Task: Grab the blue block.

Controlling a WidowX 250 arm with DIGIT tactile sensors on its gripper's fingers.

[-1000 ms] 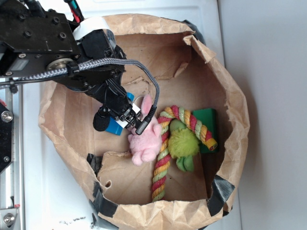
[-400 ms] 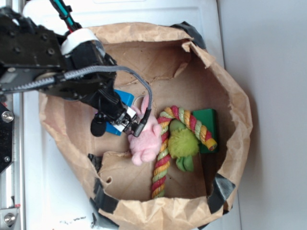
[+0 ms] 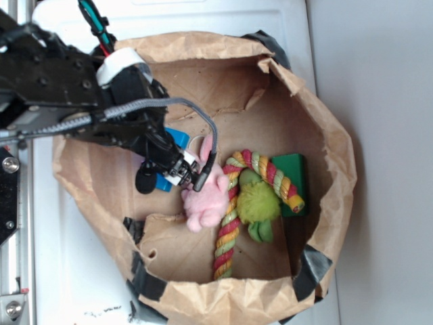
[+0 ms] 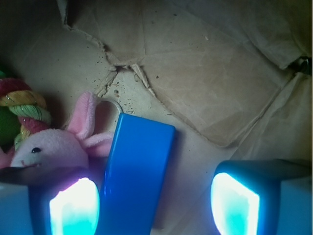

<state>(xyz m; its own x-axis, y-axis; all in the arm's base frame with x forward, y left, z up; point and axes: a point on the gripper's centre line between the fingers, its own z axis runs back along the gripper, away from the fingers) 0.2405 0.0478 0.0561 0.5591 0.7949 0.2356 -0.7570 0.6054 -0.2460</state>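
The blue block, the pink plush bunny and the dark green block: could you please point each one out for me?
blue block [image 4: 139, 176]: wrist view, middle of its top face.
pink plush bunny [image 3: 206, 198]: exterior view, on its body.
dark green block [image 3: 292, 166]: exterior view, on its visible top corner, beside the rope.

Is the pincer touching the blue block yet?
Cannot tell. In the wrist view the blue block lies between the open pincer fingers, hard against the left finger with no clear gap, well clear of the right.

White metal surface [image 3: 223, 13] across upper and left frame, pale grey wall or floor [image 3: 379, 135] filling the right side, vertical seam between them, even bright light, soft shadows
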